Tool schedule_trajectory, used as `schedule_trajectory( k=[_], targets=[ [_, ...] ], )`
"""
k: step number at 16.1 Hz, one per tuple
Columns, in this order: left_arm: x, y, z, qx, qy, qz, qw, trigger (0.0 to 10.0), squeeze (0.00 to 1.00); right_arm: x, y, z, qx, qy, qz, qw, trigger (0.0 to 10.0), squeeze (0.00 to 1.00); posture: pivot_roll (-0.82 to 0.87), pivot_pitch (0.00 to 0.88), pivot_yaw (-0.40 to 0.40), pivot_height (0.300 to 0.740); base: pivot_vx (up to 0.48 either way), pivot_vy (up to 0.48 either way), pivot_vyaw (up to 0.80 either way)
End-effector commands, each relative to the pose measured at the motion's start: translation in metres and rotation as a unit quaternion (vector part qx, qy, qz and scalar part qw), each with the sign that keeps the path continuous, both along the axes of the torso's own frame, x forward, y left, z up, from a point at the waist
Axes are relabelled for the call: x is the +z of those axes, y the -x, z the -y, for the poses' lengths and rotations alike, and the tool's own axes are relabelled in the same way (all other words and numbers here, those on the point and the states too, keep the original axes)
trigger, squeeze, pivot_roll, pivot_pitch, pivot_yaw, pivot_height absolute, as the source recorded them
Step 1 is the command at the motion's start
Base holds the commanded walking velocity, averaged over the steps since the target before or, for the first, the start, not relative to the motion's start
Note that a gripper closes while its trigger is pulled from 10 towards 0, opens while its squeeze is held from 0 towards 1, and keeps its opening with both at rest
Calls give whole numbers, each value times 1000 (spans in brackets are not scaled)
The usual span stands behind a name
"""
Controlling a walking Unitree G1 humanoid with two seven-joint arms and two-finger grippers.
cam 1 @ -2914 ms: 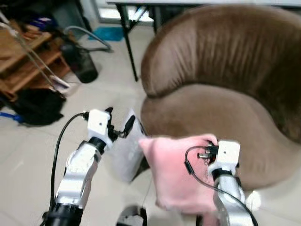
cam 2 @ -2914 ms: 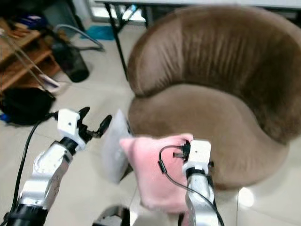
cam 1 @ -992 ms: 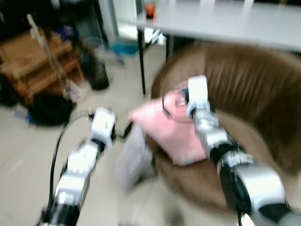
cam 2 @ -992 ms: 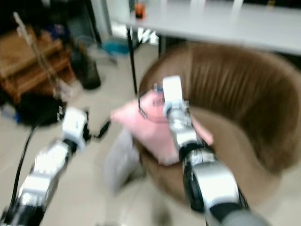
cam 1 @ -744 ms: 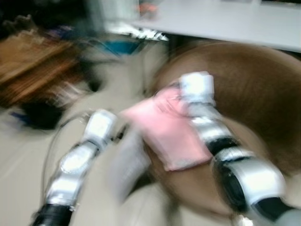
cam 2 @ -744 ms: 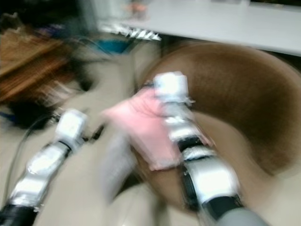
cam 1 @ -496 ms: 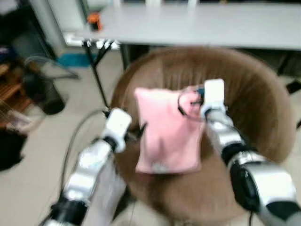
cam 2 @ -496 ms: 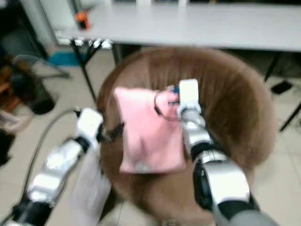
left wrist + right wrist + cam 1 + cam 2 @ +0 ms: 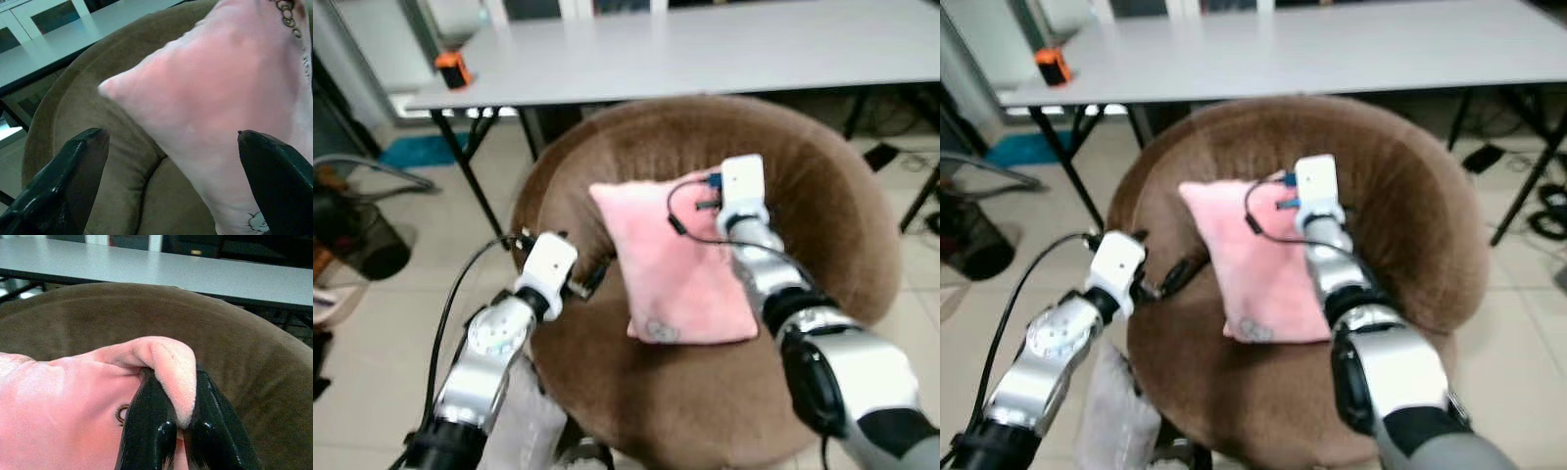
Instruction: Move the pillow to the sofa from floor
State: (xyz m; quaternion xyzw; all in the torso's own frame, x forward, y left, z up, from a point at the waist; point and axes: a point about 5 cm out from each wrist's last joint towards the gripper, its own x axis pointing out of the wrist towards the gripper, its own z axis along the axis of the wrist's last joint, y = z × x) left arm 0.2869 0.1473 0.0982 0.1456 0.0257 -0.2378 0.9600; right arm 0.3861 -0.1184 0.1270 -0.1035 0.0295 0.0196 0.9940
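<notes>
A pink pillow lies slanted on the seat of the round brown sofa chair, its top leaning toward the backrest. My right gripper is shut on the pillow's upper corner, a fold of pink fabric pinched between the black fingers. My left gripper hovers open over the seat's left side, just beside the pillow's left edge and not touching it. In the left wrist view its fingers stand wide apart with the pillow ahead of them.
A grey table stands right behind the sofa, with an orange object on its left end. A pale cushion lies on the floor under my left arm. A dark bin stands at the left, and cables lie at the right.
The view swung round to face the sofa. My right arm carried the pink pillow from beside the sofa up onto the seat. The left gripper stayed open alongside.
</notes>
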Motion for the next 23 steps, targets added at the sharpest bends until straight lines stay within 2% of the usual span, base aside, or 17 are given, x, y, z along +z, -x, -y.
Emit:
schedule_trajectory(
  k=[1, 2, 3, 7, 10, 11, 12, 13, 17, 20, 21, 22, 23],
  targets=[
    [2, 0, -7, 9, -3, 0, 1000, 10000, 0, 14, -5, -14, 19, 0, 15, 1000, 0, 0, 146, 0, 101, 740, 0, 0, 0],
    [2, 1, -8, 12, -2, -1, 1000, 10000, 0, 15, -6, -15, 19, 10, 10, 1000, 0, 0, 156, 0, 97, 740, 0, 0, 0],
    [1, 5, -10, 13, -2, -3, 1000, 10000, 0, 15, -7, -18, 23, 24, -2, 999, 10000, 0, 179, 0, 85, 740, 0, 0, 0],
    [-2, 25, -20, 38, 0, -12, 999, 10000, 0, 19, -10, -25, 28, 41, -16, 999, 10000, 0, 262, 5, 49, 740, 0, 0, 0],
    [-4, 42, -26, 52, -3, -19, 998, 10000, 0, 23, -12, -25, 19, 49, -22, 998, 10000, 0, 318, 44, 25, 740, 0, 0, 0],
    [-4, 49, -28, 60, -4, -23, 998, 10000, 0, 26, -14, -24, 14, 47, -23, 999, 10000, 953, 338, 60, 17, 740, 0, 0, 0],
    [-6, 63, -32, 70, -6, -34, 997, 10000, 0, 34, -17, -23, 7, 51, -22, 998, 10000, 1000, 368, 89, 0, 740, 0, 0, 0],
    [-7, 66, -32, 72, -7, -37, 997, 10000, 0, 36, -18, -23, 3, 58, -19, 998, 10000, 1000, 372, 93, -3, 740, 0, 0, 0],
    [-10, 96, -32, 105, 0, -59, 993, 10000, 0, 65, -28, -22, -8, 76, 9, 997, 10000, 1000, 453, 143, -55, 740, 0, 0, 0],
    [-6, 110, -32, 117, 1, -65, 991, 10000, 0, 76, -31, -19, -22, 51, 13, 998, 10000, 1000, 494, 187, -62, 740, 0, 0, 0],
    [-5, 118, -33, 124, 0, -74, 989, 10000, 0, 80, -32, -22, -22, 65, 19, 997, 10000, 1000, 501, 214, -57, 740, 0, 0, 0],
    [-4, 122, -33, 126, -2, -80, 989, 10000, 0, 83, -32, -23, -21, 68, 23, 997, 10000, 0, 494, 227, -53, 740, 0, 0, 0],
    [-4, 124, -32, 126, -2, -82, 989, 10000, 0, 85, -32, -23, -19, 57, 23, 998, 10000, 0, 494, 227, -53, 740, 0, 0, 0]
  ],
)
